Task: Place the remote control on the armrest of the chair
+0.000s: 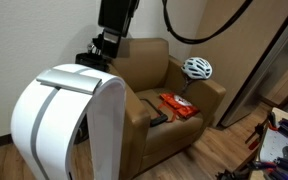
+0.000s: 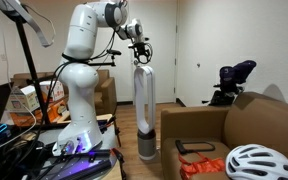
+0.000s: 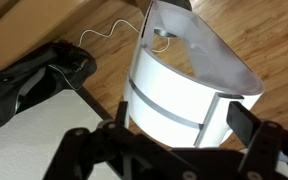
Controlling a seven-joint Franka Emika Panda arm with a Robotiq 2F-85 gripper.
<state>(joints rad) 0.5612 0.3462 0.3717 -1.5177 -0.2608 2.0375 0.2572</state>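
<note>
One hand (image 3: pixel 160 128), empty, fingers (image 3: pixel 79 150) spread wide apart, clamped on nothing. Up high, right over the top of one big white arch (image 3: pixel 184 85), well apart from the chair.

One U-shaped bike lock (image 1: pixel 158 119), flat on the seat cushion of one tan chair (image 1: pixel 149 65), near-left part of the seat, just beside the left armrest, not on it. Just right of it on the same cushion, one orange-red packet (image 1: pixel 181 106). One white helmet (image 1: pixel 197 68) up on the far right armrest.

One bench under the arm's base and some tools; arch and chair on a wood plank floor (image 3: pixel 104 60). In the wrist view, one black bag (image 3: pixel 24 85) on the floor left of the arch and one thin white cable (image 3: pixel 109 35) looped farther off. White walls, one pale door (image 2: pixel 189 50) at the far end, one dark wheeled seat (image 2: pixel 232 82) near it, and a stack of boxes (image 2: pixel 29 98) at far left behind the arm's base.
</note>
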